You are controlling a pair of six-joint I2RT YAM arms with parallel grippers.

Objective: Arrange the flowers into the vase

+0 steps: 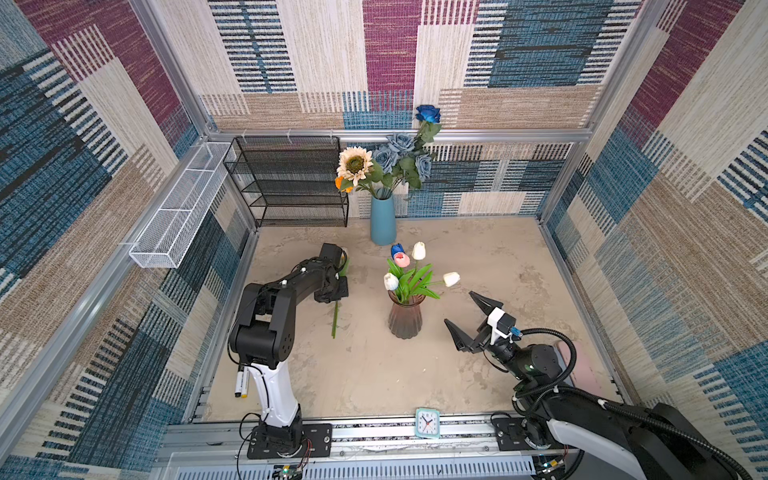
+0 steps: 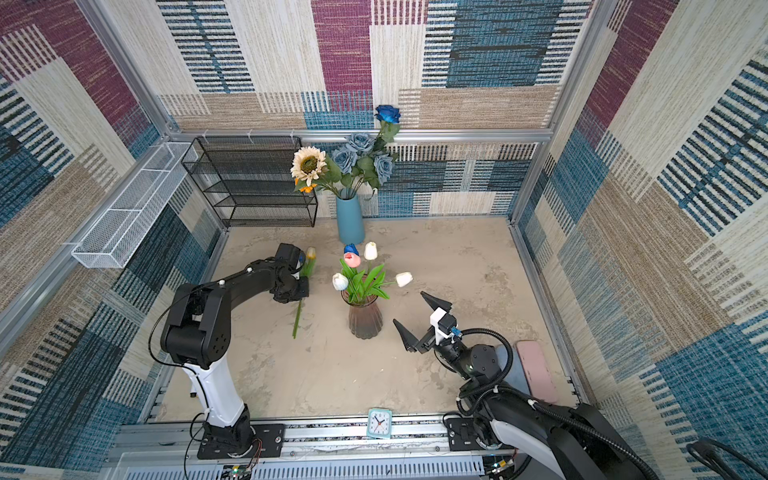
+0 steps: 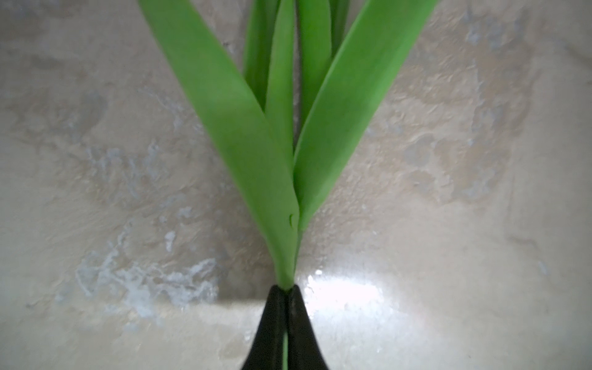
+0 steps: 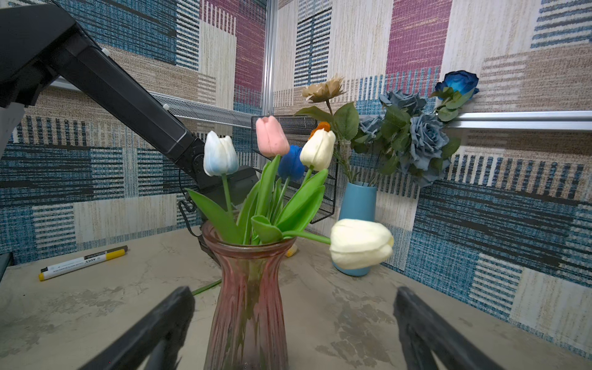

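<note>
1. A yellow tulip (image 2: 311, 252) stretches along the bench (image 1: 478, 257), just left of the pink glass vase (image 1: 405, 318). The left end effector (image 3: 286, 290) has its jaws closed tight on the stem (image 1: 335, 320), right where the leaves (image 3: 224, 112) begin.
2. The vase stands mid-bench and already carries five tulips (image 4: 272, 137) (pale blue, pink, blue and two cream). One cream bloom (image 1: 451, 279) droops out over the rim toward the right end effector (image 1: 459, 308), which hangs near the vase with its jaws spread wide and nothing in them.
3. Further back, a blue vase (image 1: 383, 220) by the wall holds the roses (image 1: 401, 143) and a sunflower (image 1: 354, 164).
4. Likely trouble: the grip sits high on a long stem, so the loose tail could swing and miss the vase's narrow mouth. It could also snag the crowded leaves there, rocking the vase or tipping the drooping bloom out.
5. Hard to read: in both top views the left wrist covers its own jaws, and most of the yellow bloom in one of them. The left wrist view cuts off the bloom altogether. Whether the stem's tail rests on the bench or hangs just above it cannot be told.
</note>
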